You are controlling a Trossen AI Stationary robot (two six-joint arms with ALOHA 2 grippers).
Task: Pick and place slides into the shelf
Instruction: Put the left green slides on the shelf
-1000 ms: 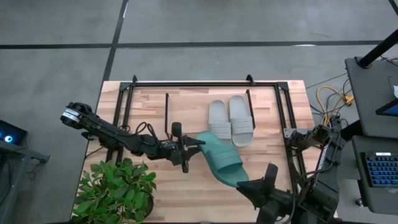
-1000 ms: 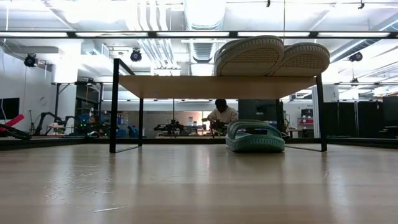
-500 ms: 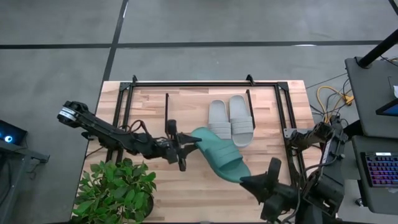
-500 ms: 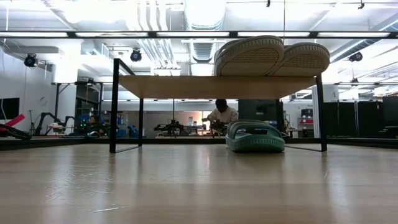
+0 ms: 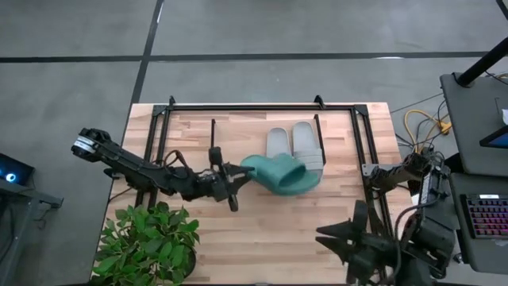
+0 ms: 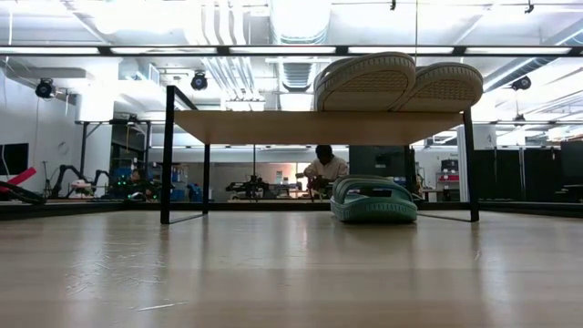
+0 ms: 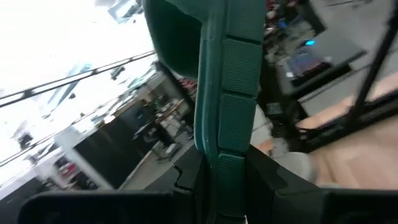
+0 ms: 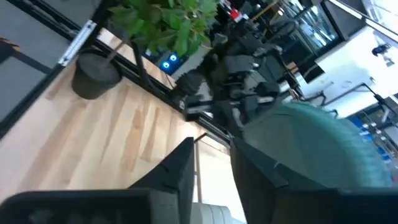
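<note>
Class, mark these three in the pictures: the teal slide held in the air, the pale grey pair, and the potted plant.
teal slide [image 5: 282,175], high view, on its wide strap.
pale grey pair [image 5: 305,142], high view, on the right-hand slide's strap.
potted plant [image 5: 151,242], high view, on its leaves.

Bright overhead ceiling glare; blurred wrist views

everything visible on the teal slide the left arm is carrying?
The teal slide is matte teal-green foam with a wide strap and a ribbed sole edge. The left tool is shut on one end of it, holding it over the shelf. From above, its far end overlaps the near ends of the two grey slides; contact can't be confirmed.
</note>
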